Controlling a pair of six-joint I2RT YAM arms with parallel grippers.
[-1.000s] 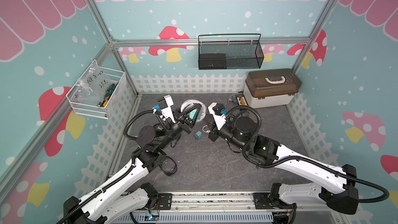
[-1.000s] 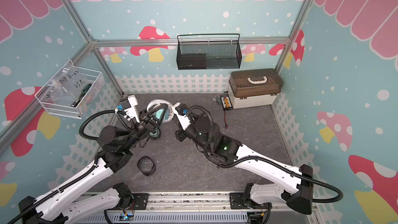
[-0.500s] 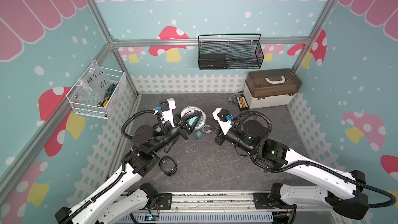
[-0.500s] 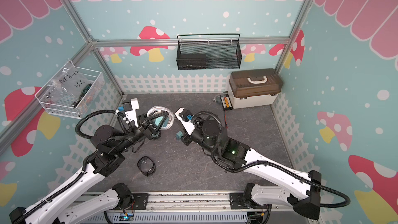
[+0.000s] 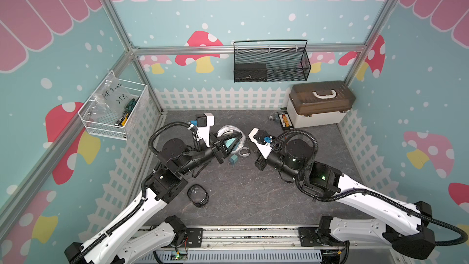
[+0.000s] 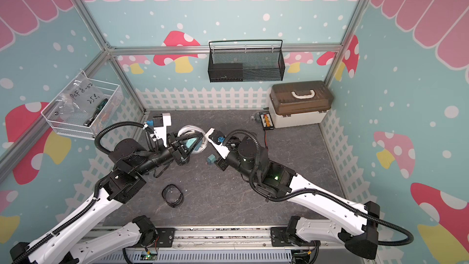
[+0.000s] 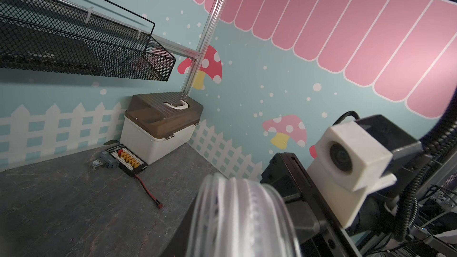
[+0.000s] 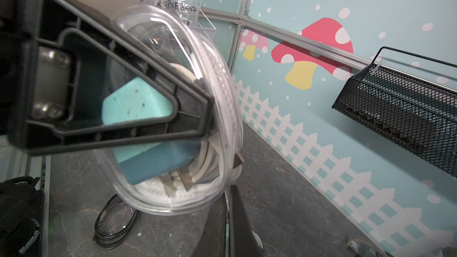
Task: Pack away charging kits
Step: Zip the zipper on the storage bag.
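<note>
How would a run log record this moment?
left gripper: holds clear pouch | inside: teal charger, white cable | right gripper: shut | loose charger: tabletop

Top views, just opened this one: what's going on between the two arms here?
The left gripper is clamped on a clear pouch and holds it up off the table, with a teal charger and a white cable inside. The right gripper is shut and is held high up, with a loose charger lying on the table. A stack of black-rimmed pouches lies by the left arm; they look empty.
</note>
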